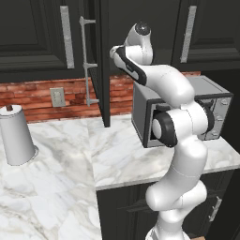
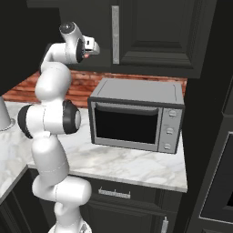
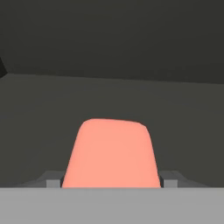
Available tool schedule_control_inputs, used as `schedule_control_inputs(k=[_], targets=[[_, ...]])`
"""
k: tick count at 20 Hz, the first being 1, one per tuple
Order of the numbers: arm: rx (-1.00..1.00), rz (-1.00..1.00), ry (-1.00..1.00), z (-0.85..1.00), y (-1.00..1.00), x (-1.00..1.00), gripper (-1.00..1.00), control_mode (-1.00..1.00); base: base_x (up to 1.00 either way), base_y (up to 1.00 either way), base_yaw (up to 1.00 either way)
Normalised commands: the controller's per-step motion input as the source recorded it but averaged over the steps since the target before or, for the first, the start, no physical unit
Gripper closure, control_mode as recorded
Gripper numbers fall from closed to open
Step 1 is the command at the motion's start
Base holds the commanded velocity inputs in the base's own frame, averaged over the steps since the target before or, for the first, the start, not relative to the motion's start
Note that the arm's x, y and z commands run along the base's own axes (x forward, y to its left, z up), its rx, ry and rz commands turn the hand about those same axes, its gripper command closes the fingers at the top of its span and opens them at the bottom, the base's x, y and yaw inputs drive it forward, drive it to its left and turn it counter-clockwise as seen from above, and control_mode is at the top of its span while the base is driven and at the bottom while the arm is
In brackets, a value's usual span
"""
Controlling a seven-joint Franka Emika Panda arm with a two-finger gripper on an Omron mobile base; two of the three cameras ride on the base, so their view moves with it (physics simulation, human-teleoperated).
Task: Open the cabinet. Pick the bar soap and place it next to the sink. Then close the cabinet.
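The cabinet (image 1: pixel 101 56) stands open, its black door swung out edge-on over the marble counter (image 1: pixel 122 154), with the long silver bar handle (image 1: pixel 86 61) on the side of the door facing the paper-towel roll (image 1: pixel 16 136). The white arm reaches up from below the counter edge into the dark opening of the cabinet, just beside the door.

In the hand view, the salmon-pink bar soap (image 3: pixel 111 153) lies on the dark cabinet shelf (image 3: pixel 43 118) directly between the two fingers of the gripper (image 3: pixel 111 181). One grey fingertip (image 3: pixel 53 182) shows just beside one lower corner of the soap, and the other sits just beside the opposite corner. The jaws bracket the soap closely, one on each side; whether the pads already press on the soap cannot be told. The soap's far end points into the cabinet, toward the back wall.

In the right base view, the gripper sits at the cabinet's lower edge with a small patch of pink showing at the fingers. The grey microwave (image 2: pixel 136 116) stands on the counter below the cabinet, beside the arm.
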Motion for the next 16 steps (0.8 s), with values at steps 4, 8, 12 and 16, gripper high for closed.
schedule_control_inputs(k=[4, 8, 12, 16], targets=[[0.0, 0.0, -0.01, 0.0, 0.0, -0.05, 1.0, -1.0, 0.0, 0.0, 0.0], [0.01, 0.0, -0.14, 0.0, -0.11, -0.51, 1.0, -1.0, 0.0, 0.0, 0.0], [0.01, 0.0, -0.1, 0.02, -0.22, -0.49, 1.0, -1.0, 0.0, 0.0, 0.0], [0.0, 0.0, -0.01, 0.01, -0.21, -0.44, 1.0, -1.0, 0.0, 0.0, 0.0]])
